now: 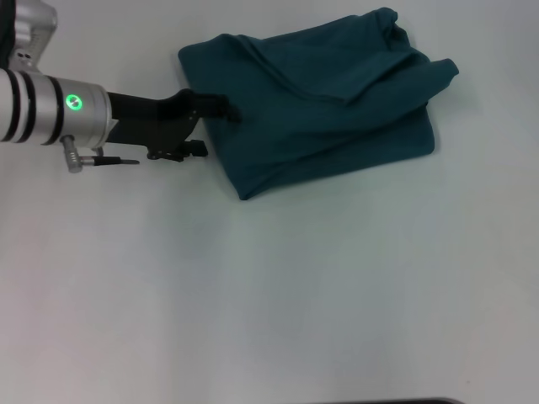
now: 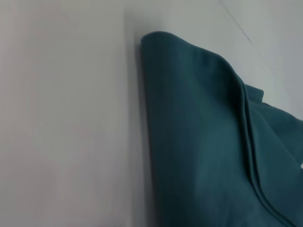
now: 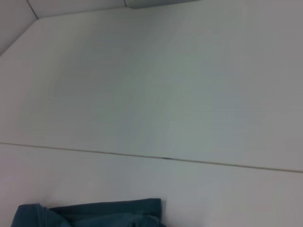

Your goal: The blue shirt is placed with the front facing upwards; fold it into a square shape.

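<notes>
Resting surface: a plain white surface (image 1: 278,295) spreads under everything, with a thin seam line visible in the right wrist view.
Shirt: the blue shirt (image 1: 328,109) lies at the far middle-to-right part of the surface, already folded into a thick, roughly four-sided bundle; no lettering shows on the upper face.
Shirt edges: the near and left sides look like clean folds, while the far right corner is bunched and rumpled, with a loose flap lying across the top.
Left arm: the left gripper (image 1: 221,108) reaches in from the left, its tip touching the shirt's left edge; the jaws are parted, not pinching cloth.
Right arm: the right gripper is out of the head view; its wrist camera sees only a shirt corner and bare surface.
Progress: judging by the compact shape, most folding seems done; squaring and flattening the rumpled corner appears left.
</notes>
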